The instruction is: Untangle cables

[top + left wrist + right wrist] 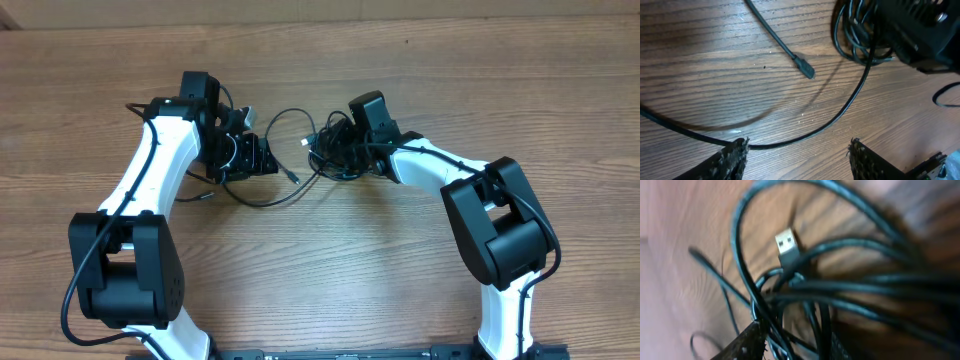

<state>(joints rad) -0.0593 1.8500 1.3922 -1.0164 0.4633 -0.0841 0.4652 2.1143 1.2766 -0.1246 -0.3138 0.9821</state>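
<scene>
The cables (pixel 290 150) are thin black cords lying in loops and a knot on the wood between my two grippers. My left gripper (pixel 262 158) (pixel 797 147) stands open well above the table. One cord (pixel 840 112) curves past its left fingertip (pixel 740 147), and nothing lies between the jaws. A small black plug (pixel 804 67) rests on the wood ahead of it. My right gripper (pixel 325 152) (pixel 795 342) is closed in on the cables' bundle (pixel 815 300), with strands against both fingers. A silver USB plug (pixel 787 244) sticks out above them. This view is blurred.
The wooden table (pixel 400 60) stretches out on all sides. My right gripper's black body (pixel 920 30) fills the top right of the left wrist view, right over the bundle. Another cable end (pixel 205 196) lies by the left arm.
</scene>
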